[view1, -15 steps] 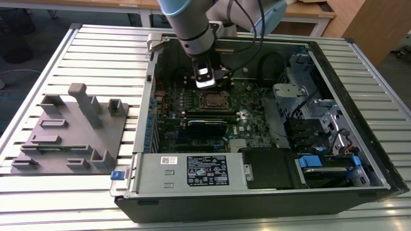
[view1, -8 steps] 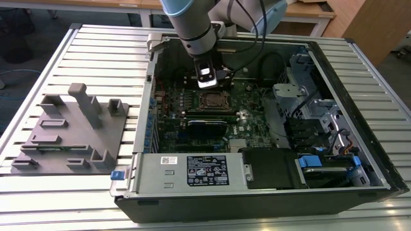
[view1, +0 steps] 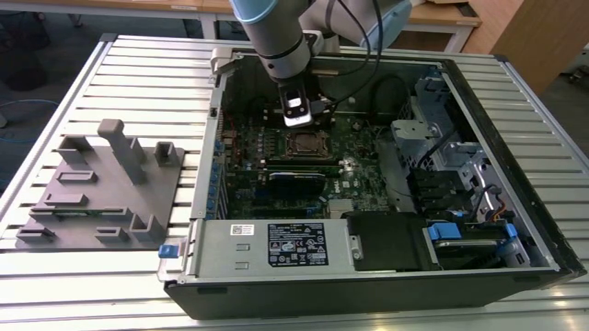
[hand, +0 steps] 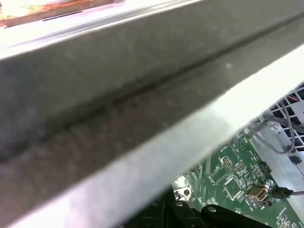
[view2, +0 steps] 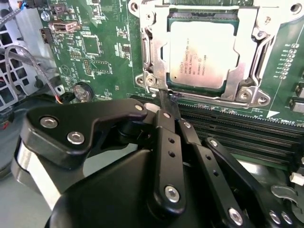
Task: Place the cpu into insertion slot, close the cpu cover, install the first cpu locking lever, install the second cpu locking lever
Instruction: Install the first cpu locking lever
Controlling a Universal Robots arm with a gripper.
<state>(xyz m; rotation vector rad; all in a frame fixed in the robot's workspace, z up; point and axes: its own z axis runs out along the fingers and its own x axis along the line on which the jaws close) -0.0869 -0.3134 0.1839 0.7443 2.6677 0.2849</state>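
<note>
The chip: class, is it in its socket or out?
In. The chip lies flat inside the socket, the metal frame around it, gripper at its corner.

Small dark print runs across the metal top of the cpu (view2: 202,52), too fine to make out; a black label (view1: 296,244) on the power-supply box (view1: 267,246) carries dense print and symbols, none legible.

Slatted metal table (view1: 138,62), wooden desks (view1: 442,17) behind, dark floor (view1: 55,27).
</note>
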